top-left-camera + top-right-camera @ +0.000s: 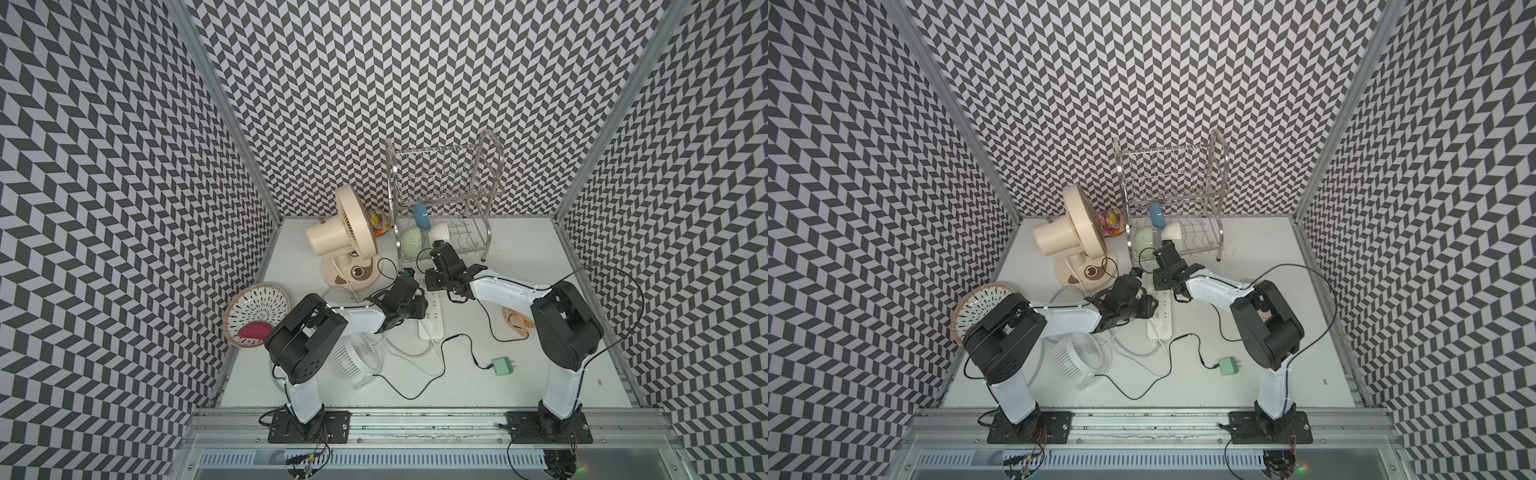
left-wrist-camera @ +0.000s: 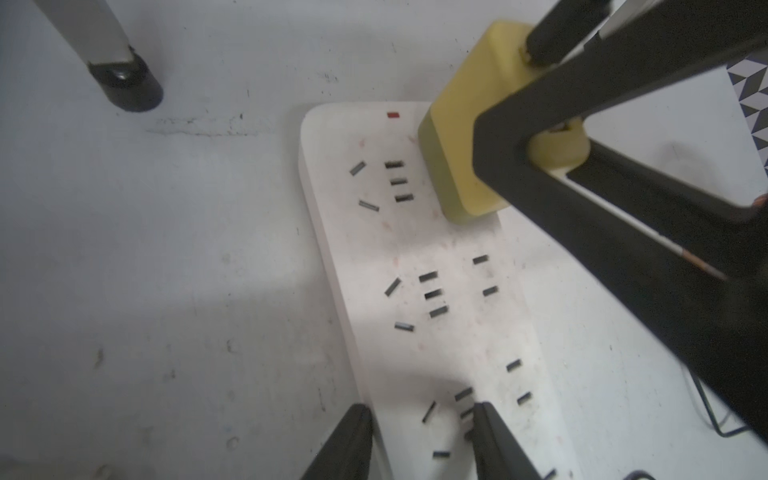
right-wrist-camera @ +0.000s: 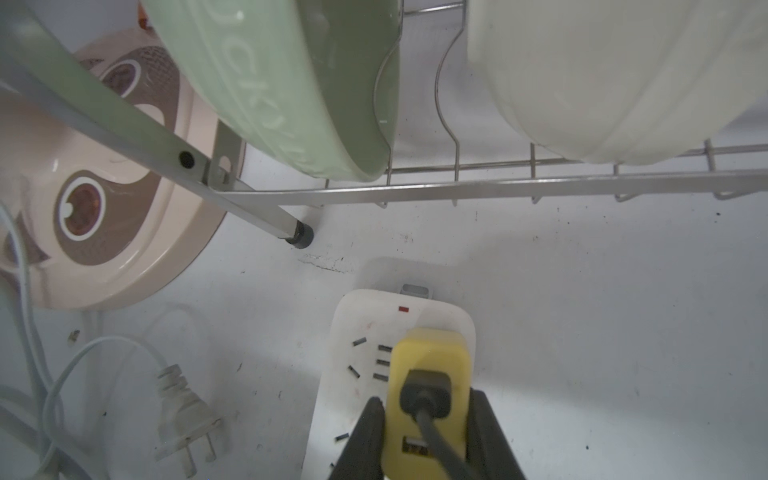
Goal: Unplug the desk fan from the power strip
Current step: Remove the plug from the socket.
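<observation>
While the spread left gripper [image 2: 419, 409] is angled down onto the power strip [image 2: 436, 249], the yellow adapter [image 3: 428, 353] is pinched by the right gripper [image 3: 428, 399].

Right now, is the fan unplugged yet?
Not yet. Done: the right fingers are clamped on the yellow plug. In hand: the left fingers straddle the power strip's edge, seemingly steadying it. Left: pulling the plug out; it sits in its socket.
</observation>
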